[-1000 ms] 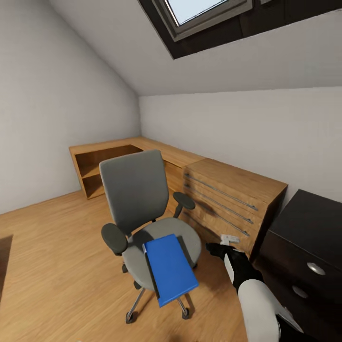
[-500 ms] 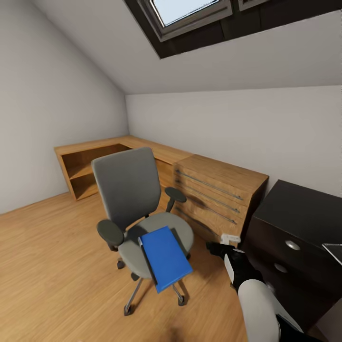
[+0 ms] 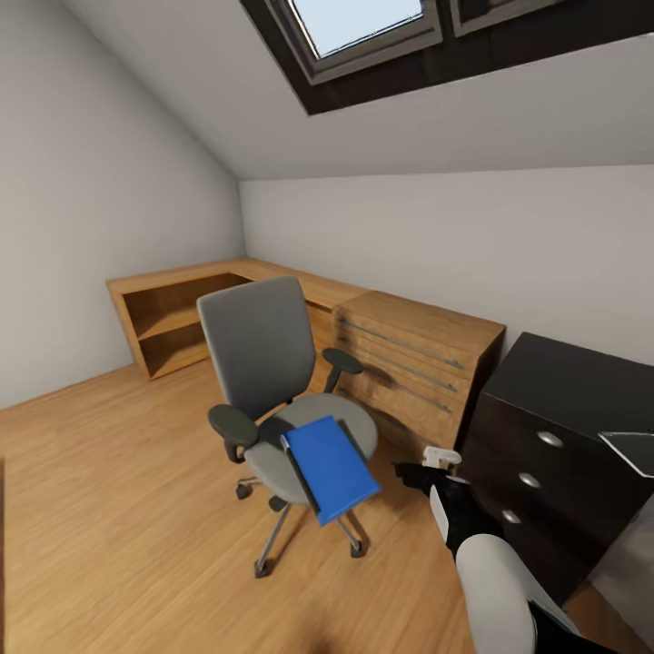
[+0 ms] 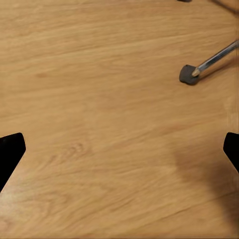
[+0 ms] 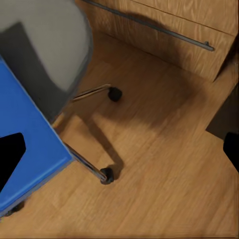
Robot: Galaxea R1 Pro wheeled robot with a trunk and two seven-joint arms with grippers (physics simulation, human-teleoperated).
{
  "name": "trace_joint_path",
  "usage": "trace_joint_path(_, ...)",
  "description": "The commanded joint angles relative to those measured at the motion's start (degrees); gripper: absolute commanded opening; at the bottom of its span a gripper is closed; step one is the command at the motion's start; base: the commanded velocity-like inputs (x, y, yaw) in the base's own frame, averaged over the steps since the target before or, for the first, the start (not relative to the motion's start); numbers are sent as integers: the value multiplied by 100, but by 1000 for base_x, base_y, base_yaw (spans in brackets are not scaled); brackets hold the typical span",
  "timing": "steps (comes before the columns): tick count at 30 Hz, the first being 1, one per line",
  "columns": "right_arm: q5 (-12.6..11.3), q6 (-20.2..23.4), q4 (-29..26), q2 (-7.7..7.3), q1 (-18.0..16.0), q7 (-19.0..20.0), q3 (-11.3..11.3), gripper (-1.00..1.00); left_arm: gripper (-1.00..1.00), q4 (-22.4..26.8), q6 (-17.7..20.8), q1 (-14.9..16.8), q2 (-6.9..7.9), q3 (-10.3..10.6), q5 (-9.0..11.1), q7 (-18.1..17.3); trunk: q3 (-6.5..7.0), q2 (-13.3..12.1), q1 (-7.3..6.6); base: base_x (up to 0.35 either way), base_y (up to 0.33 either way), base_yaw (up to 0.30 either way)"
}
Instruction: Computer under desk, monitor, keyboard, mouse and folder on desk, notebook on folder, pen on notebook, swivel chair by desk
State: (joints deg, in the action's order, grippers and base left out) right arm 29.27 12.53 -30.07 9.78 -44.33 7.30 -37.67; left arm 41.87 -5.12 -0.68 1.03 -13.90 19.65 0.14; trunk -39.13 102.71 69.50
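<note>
Folder, flat bright blue rectangular point(image 3: 331, 468), lying on the grey fabric seat of the chrome-based swivel chair point(image 3: 263, 350), its near end overhanging the seat's front edge and its long axis running from the chair back toward the robot. Relative to the right gripper point(image 3: 442, 457), held low beside the chair with both finger tips wide apart at the edges of the right wrist view and nothing between them, the folder point(image 5: 27, 144) lies just off one finger and above floor level, apart from it; the chair's casters and the light wood floor point(image 5: 164, 179) lie directly ahead of the fingers. The left gripper point(image 4: 119, 149), likewise spread and empty, faces bare floor with one chair caster point(image 4: 189, 74) ahead, so the right arm is judged the nearer for a pick-up. To the far side of the right fingers stands the black desk with round silver knobs point(image 3: 563, 409), next to the light wooden drawer chest point(image 3: 409, 363). Compared with the earlier head views, the whole picture has shifted, bringing more of the desk into frame: a camera movement. The right gripper holds the same low, open pose.
</note>
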Motion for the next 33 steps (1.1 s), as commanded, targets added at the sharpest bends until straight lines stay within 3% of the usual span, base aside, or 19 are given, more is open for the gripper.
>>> trace_joint_path(1,61,22,-17,9,-5,51,-47,100,100,6,-10,-3,2,10,56,2,-3,3,-1,-39,47,-219)
trace_joint_path(17,53,4,23,18,-5,52,-47,100,100,21,-15,-3,2,10,39,3,15,3,-1,-5,6,-248)
trace_joint_path(25,59,-329,95,22,2,44,-48,100,100,15,-37,-3,9,5,39,3,16,3,-1,0,0,-251)
trace_joint_path(33,61,-497,222,9,3,40,-55,100,100,-111,-603,-3,11,10,42,-4,16,3,-1,0,44,-122)
